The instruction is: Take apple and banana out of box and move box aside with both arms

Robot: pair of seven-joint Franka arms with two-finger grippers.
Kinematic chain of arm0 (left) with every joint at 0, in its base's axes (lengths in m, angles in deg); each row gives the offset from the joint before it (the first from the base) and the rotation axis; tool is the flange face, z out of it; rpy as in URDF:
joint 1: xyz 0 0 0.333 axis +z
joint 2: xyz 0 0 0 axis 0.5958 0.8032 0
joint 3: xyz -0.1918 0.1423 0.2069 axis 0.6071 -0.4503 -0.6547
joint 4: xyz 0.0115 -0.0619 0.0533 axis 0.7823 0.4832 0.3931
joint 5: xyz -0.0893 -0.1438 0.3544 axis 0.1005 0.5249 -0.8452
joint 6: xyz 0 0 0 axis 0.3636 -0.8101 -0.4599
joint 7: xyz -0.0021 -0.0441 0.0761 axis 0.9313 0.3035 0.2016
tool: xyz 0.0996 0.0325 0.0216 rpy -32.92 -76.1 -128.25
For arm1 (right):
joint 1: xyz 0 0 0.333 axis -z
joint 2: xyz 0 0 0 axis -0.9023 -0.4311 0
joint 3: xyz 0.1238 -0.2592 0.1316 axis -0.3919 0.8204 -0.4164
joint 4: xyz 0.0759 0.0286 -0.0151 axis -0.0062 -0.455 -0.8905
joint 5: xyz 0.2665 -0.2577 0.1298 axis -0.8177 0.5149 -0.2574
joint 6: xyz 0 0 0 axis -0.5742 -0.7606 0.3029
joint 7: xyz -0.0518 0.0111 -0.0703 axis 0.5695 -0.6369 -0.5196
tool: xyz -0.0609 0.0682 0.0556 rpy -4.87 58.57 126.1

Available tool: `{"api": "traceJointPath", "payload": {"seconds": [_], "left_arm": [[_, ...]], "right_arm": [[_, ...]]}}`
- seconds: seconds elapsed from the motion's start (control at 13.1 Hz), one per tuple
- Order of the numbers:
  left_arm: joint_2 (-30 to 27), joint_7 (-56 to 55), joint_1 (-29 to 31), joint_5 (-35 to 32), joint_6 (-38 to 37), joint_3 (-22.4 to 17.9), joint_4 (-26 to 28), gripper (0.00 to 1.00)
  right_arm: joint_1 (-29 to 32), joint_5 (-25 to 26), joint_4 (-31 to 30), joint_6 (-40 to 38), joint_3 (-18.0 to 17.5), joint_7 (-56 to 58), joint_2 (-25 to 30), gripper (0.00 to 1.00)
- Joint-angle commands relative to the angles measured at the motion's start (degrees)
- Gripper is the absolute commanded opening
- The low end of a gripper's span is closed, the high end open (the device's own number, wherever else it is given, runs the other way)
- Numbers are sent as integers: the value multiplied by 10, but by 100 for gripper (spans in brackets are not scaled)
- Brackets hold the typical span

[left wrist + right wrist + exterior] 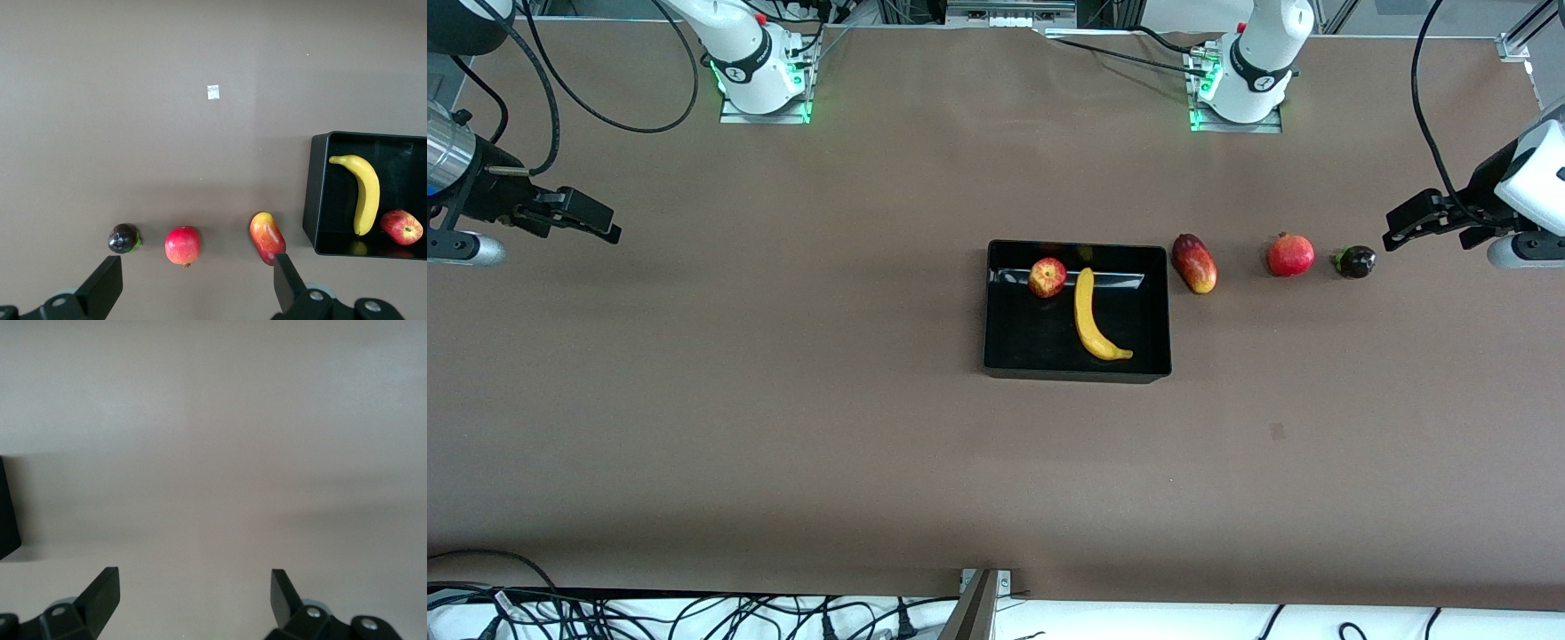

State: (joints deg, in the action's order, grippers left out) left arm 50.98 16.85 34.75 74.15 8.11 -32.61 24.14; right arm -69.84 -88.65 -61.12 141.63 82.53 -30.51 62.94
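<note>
1. The shallow, glossy black rectangular box (1079,369) is lying near the middle of the brown bench (783,400), with wide bare surface lying open around it on the sides nearer the front camera and toward the right arm's end.
2. The small round red-and-yellow apple (1047,277) is sitting inside the box, close to the wall farthest from the front camera; the long curved yellow banana (1092,318) is lying in the box just beside the apple.
3. Toward the left arm's end from the box, an oblong red-yellow mango (1194,263) is resting just beside the box wall, then a red pomegranate (1290,255), then a small dark round fruit (1355,261), each apart from the next.
4. The left pincer (1396,229) is hanging over the bench past the dark fruit, fingers spread wide, gripping nothing.
5. The right pincer (605,227) is hanging over bare bench well apart from the box, fingers spread wide and empty.
</note>
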Motion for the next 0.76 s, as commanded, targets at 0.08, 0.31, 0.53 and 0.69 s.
{"api": "traceJointPath", "payload": {"seconds": [0.08, 0.31, 0.53, 0.69], "left_arm": [[-6, -32, -10, 12, 14, 6, 21, 100], [15, -124, -33, 12, 45, 36, 32, 100], [49, -220, -49, 12, 86, 65, 40, 100], [61, -269, -71, 12, 122, 71, 58, 100]], "right_arm": [[-2, 7, 10, 0, -7, -1, -3, 100], [-6, 1, 9, 5, -7, 7, -15, 100], [-47, 7, 8, -1, -7, 10, -35, 100], [-88, 2, 8, 2, -7, 14, -40, 100]]}}
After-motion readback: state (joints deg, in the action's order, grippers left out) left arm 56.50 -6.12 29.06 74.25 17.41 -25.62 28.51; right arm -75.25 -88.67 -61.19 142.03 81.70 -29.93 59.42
